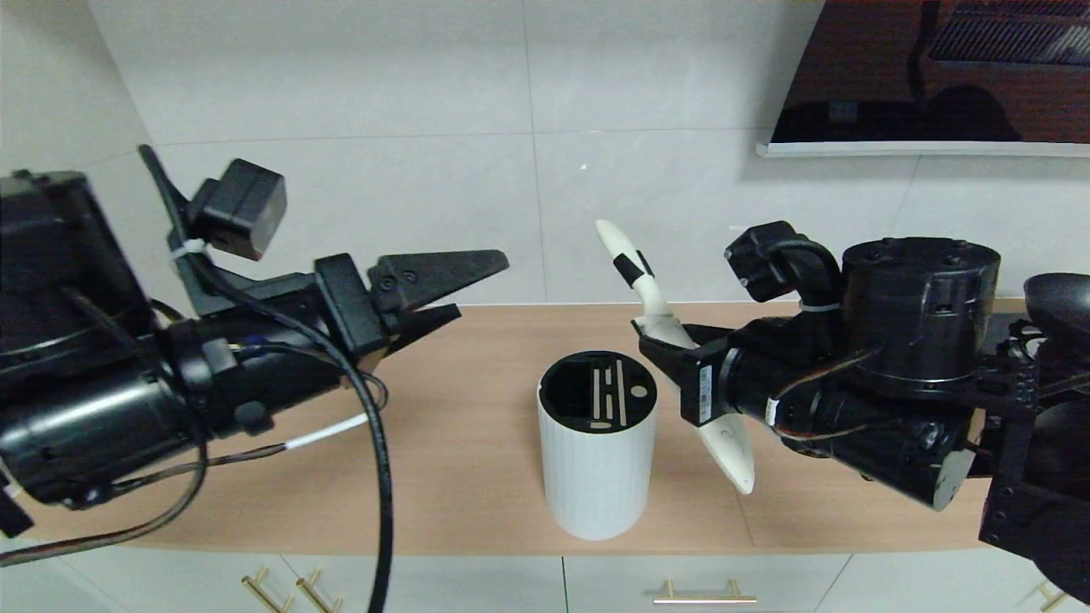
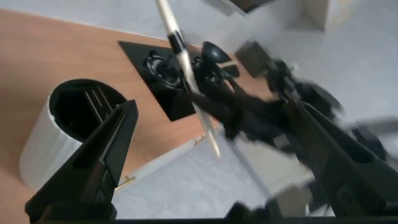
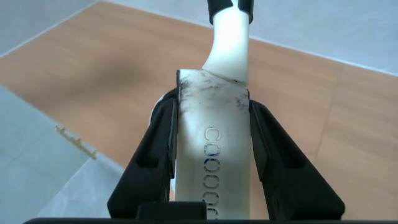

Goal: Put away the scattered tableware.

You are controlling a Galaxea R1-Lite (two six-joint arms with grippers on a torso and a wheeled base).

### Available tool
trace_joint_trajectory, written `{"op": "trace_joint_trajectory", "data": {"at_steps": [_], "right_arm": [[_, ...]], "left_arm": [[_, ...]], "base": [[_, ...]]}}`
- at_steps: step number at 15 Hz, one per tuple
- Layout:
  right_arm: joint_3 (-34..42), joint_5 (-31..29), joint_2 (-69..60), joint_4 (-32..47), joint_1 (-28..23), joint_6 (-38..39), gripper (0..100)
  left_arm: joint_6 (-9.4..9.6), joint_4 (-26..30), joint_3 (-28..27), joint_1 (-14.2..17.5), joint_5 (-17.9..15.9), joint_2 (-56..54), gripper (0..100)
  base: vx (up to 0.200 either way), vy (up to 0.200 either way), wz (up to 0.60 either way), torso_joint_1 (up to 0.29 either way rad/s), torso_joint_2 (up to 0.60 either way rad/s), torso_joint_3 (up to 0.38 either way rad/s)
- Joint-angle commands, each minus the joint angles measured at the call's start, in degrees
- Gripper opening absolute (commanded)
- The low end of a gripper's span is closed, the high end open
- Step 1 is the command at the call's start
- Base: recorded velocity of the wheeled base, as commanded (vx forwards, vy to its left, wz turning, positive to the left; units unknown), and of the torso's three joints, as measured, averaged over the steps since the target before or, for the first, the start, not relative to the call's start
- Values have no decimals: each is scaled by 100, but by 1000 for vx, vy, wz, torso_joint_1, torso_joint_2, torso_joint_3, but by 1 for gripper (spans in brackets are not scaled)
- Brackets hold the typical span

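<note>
Head view puts the step plainly: my right end effector (image 1: 668, 345) is clamped on the white spatula (image 1: 724, 438), carried in the air just beside the white utensil holder (image 1: 596, 460), which stands upright on the worktop (image 1: 460, 443). By my judgement the pickup is done and the drop into the holder is not yet made. My left end effector (image 1: 477, 285) hangs above the worktop on the holder's other side, spread wide and holding nothing.

The spatula's long axis is tilted. Its banded handle points up and away toward the wall, and its broad end points down toward the worktop's front edge. Next I would need to bring it over the holder's open mouth, turn it closer to vertical, lower it inside and only then let go.
</note>
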Motion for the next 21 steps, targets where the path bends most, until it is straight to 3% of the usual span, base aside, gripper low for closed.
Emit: {"op": "trace_joint_trajectory", "data": {"at_steps": [1, 4, 6, 9, 21], "right_arm": [[44, -5, 108, -12, 228, 45, 0], [44, -85, 99, -12, 412, 116, 0], [35, -85, 64, -21, 518, 177, 0], [44, -85, 117, -21, 782, 283, 0], [71, -85, 125, -21, 993, 379, 0]], "left_arm": [[-24, -107, -91, -390, 428, 685, 100], [-77, -379, -73, -628, 595, 966, 100], [-271, -713, -82, -751, 648, 1186, 100], [-306, -1214, -91, -777, 894, 1449, 100], [-306, -1284, -126, -777, 1052, 1555, 100]], "base": [[0, 0, 0, 0, 0, 0], [0, 0, 0, 0, 0, 0], [0, 0, 0, 0, 0, 0], [0, 0, 0, 0, 0, 0], [0, 0, 0, 0, 0, 0]]}}
